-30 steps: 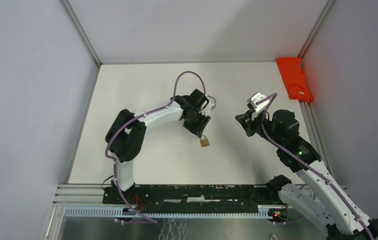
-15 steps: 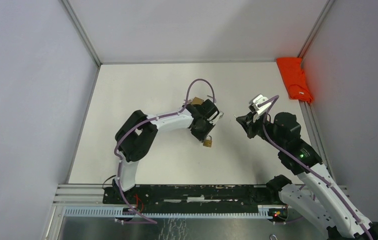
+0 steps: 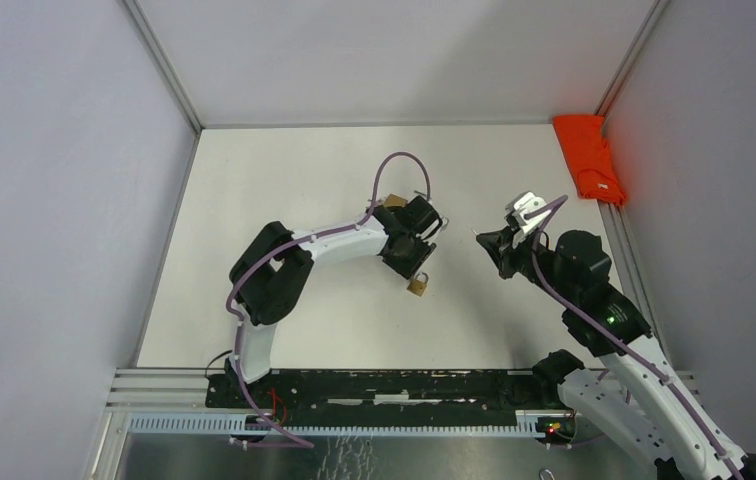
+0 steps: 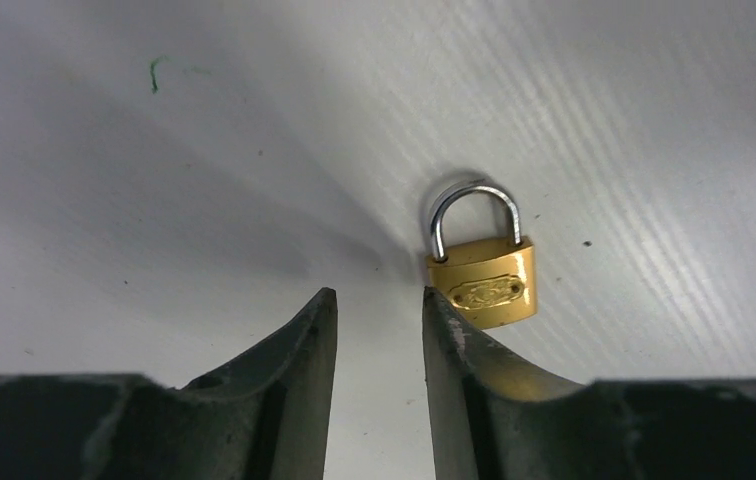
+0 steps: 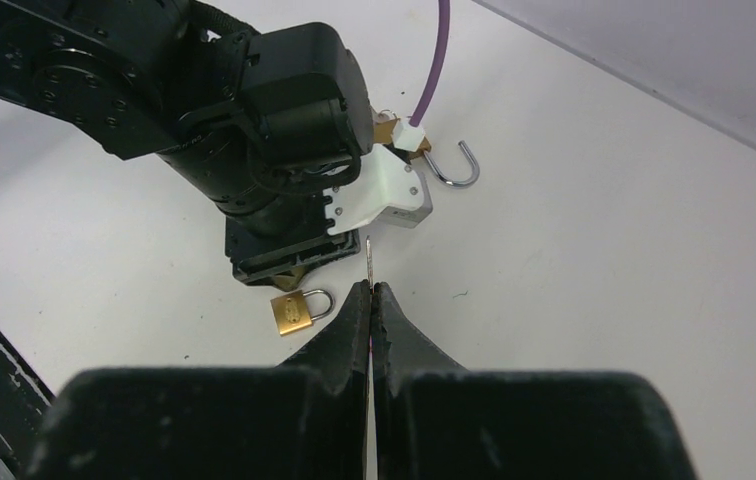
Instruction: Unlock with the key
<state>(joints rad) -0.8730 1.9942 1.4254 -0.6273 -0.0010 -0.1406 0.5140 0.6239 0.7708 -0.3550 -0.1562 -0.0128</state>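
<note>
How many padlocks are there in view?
2. One brass padlock lies flat right beside the tip of the open left claw. The second padlock lies beyond the left arm, mostly hidden: only its shackle and a brass corner show.

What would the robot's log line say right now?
task: unlock with key | left fingers: open, empty | padlock: lying on table, beside left fingers, not held | right fingers: shut on key
</note>
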